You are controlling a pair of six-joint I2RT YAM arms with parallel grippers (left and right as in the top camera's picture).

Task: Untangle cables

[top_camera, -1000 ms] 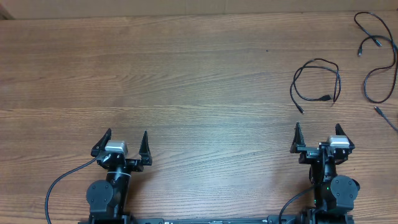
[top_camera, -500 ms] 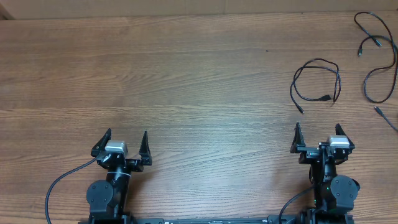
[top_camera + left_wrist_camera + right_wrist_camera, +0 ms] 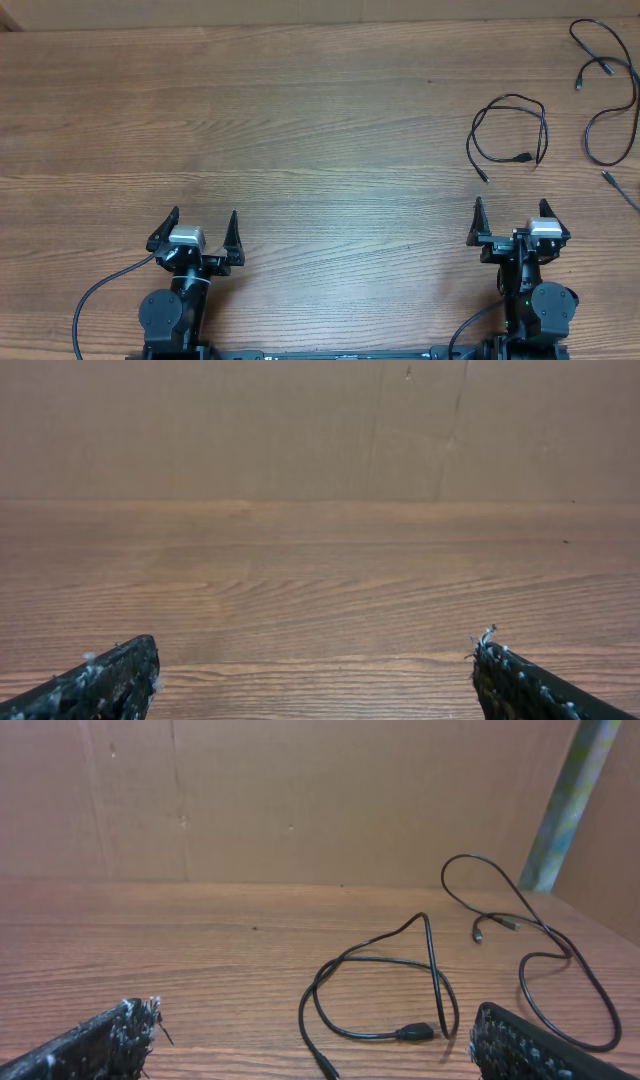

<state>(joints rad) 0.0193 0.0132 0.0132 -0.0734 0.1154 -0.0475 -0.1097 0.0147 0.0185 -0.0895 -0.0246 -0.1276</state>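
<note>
Nothing moved since earlier frame; both grippers, left [image 3: 198, 228] and right [image 3: 510, 220], released, empty; cables [image 3: 510, 130] lie apart at far right, just ahead of right gripper; right arm nearer.

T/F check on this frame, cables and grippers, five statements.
1. Both grippers are open and hold nothing. True: left gripper and right gripper stand wide apart over bare table.
2. The cables lie on the left side of the table. False: they lie on the right side, at the far end.
3. The looped cable lies just ahead of the right gripper. True.
4. The looped cable crosses the long cable by the right edge. False: overhead they lie apart.
5. The left wrist view shows a cable. False: only bare wood and its own fingertips.
</note>
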